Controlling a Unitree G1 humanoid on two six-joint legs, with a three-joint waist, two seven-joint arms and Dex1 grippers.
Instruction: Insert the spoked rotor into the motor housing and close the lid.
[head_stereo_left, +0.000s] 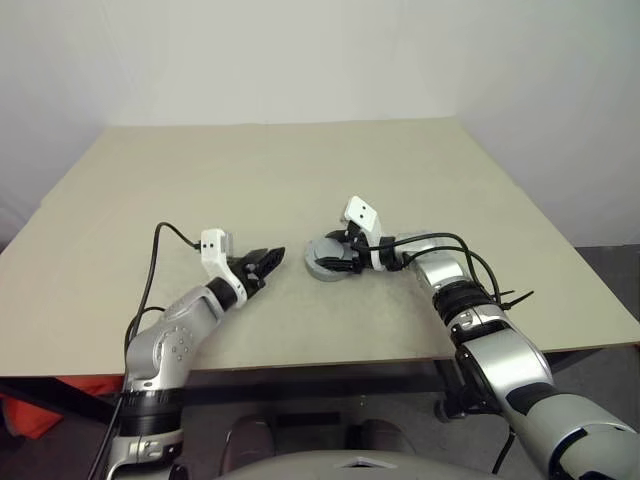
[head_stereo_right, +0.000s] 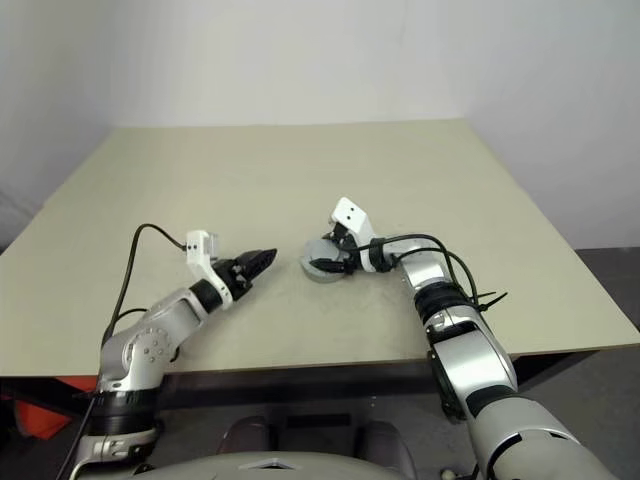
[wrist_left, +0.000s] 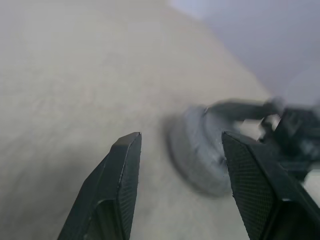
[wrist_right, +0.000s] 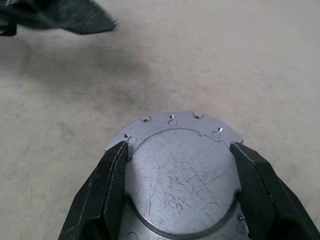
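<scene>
A round grey puck sits on the table near its middle. Its top is the lid, a scratched dull-grey disc with a notched flange. The dark side wall under it is the motor housing. The spoked rotor is hidden. My right gripper reaches in from the right, its fingers pressed against both sides of the lid's raised centre. My left gripper hovers just left of the puck, pointing at it, open and empty. Its fingers also appear in the right wrist view.
The beige table stretches wide behind and to both sides of the puck, with a white wall beyond. Its front edge runs close below both arms. A black cable loops off the left wrist.
</scene>
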